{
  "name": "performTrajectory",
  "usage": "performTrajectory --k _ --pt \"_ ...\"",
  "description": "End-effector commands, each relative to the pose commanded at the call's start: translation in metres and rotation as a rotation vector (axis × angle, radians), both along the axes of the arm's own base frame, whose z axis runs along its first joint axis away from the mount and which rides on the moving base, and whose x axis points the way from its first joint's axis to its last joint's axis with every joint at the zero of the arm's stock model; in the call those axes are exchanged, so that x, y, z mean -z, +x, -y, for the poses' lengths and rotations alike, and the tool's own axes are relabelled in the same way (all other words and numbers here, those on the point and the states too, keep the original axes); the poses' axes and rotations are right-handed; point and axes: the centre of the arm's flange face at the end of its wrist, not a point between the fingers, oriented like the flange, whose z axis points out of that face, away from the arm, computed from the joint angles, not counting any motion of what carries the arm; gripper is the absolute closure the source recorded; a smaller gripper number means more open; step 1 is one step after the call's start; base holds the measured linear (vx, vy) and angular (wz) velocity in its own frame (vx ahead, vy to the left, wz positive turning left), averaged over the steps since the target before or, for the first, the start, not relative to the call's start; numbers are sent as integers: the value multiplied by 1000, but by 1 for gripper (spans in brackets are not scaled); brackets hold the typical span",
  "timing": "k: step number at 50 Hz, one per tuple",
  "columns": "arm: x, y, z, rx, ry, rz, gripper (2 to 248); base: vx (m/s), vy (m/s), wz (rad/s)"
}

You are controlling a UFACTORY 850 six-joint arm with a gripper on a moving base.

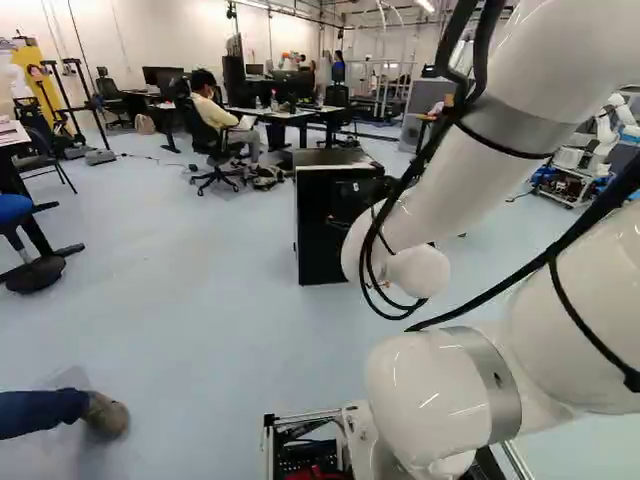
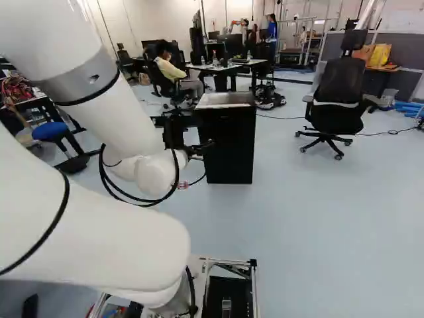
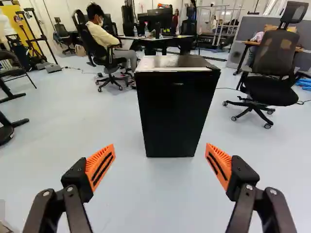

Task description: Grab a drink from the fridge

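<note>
Clearly the end effector (image 3: pixel 160 162) gapes, apart from the fridge (image 3: pixel 176 109); misjudged door-edge alignment could make it slip

So your left base view looks from behind the arm (image 1: pixel 455 190), off its left, facing 12 o'clock and tipped slightly down, arm crowding 1 to 5. Your right one's same deal from the other side, arm at 7 to 11. Your wrist view sits nearer the fridge (image 3: pixel 177 111), aimed at its front. All three share fridge and desks (image 3: pixel 170 39), and the last two share a chair (image 3: pixel 272 58) at the fridge's 2 o'clock
</note>
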Motion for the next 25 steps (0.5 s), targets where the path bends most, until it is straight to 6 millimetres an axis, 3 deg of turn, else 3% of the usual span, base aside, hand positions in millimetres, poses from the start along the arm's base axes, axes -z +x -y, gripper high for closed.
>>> performTrajectory --k 25 --pt "0 0 0 0 0 0 3 96 36 -9"
